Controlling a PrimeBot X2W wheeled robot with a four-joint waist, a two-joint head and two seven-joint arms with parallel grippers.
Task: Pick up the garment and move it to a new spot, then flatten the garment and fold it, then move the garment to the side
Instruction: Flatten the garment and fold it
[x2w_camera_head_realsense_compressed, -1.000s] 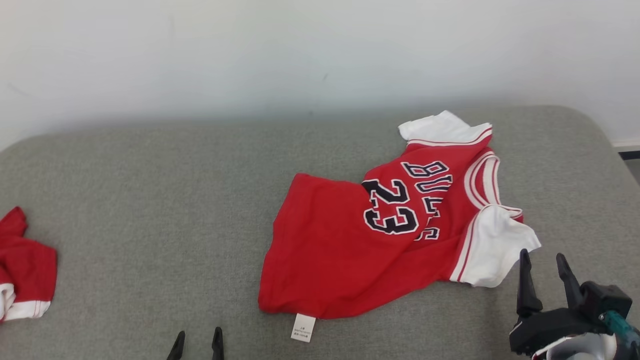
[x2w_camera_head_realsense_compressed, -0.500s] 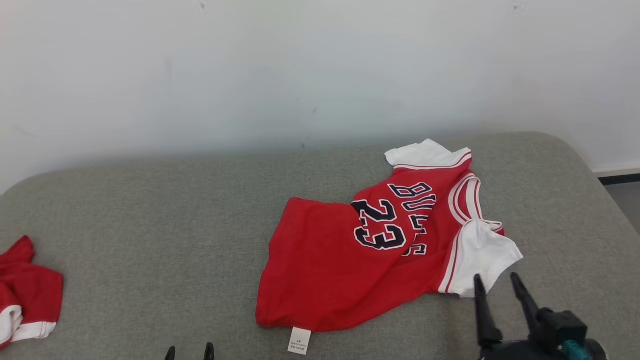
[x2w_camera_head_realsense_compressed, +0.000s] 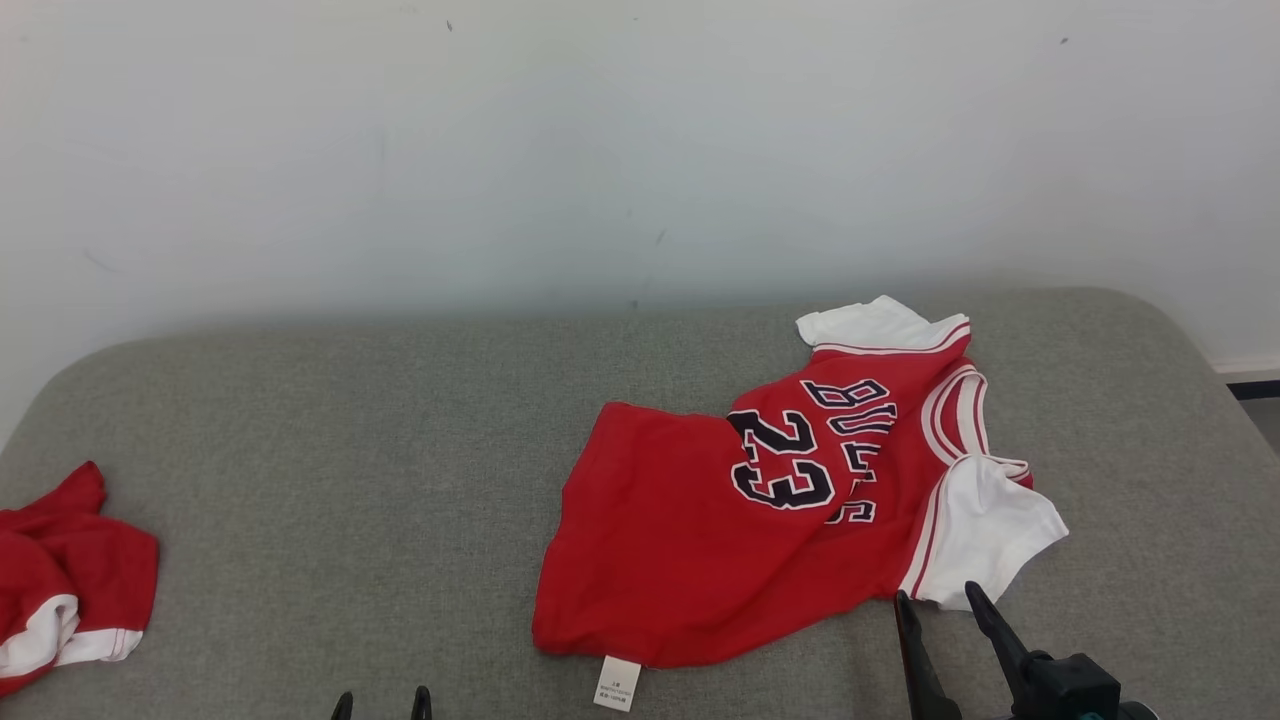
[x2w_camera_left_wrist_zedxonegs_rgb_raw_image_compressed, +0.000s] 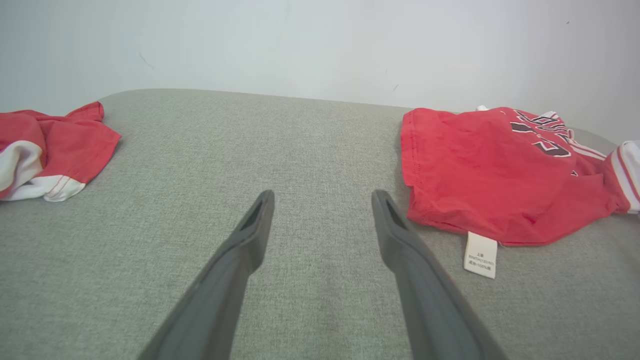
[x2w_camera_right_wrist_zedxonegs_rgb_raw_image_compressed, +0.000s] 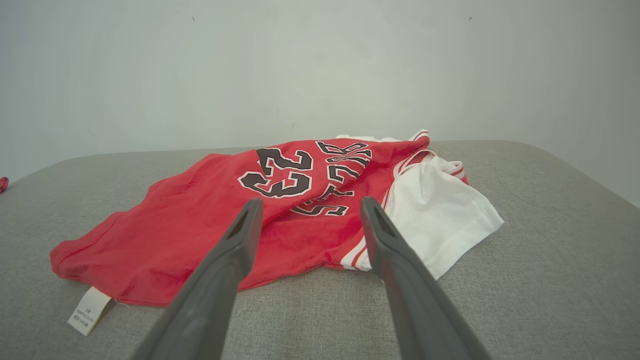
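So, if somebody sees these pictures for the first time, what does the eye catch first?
The red jersey with a black 23 and white sleeves, lying rumpled right of centre on the grey cushion. A second red garment is bunched at the cushion's left edge. The open right claw points at the jersey's near white sleeve.

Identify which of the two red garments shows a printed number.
The jersey right of centre: it bears a black 23 and lies spread out. The other garment, far left, is bunched with no print showing.
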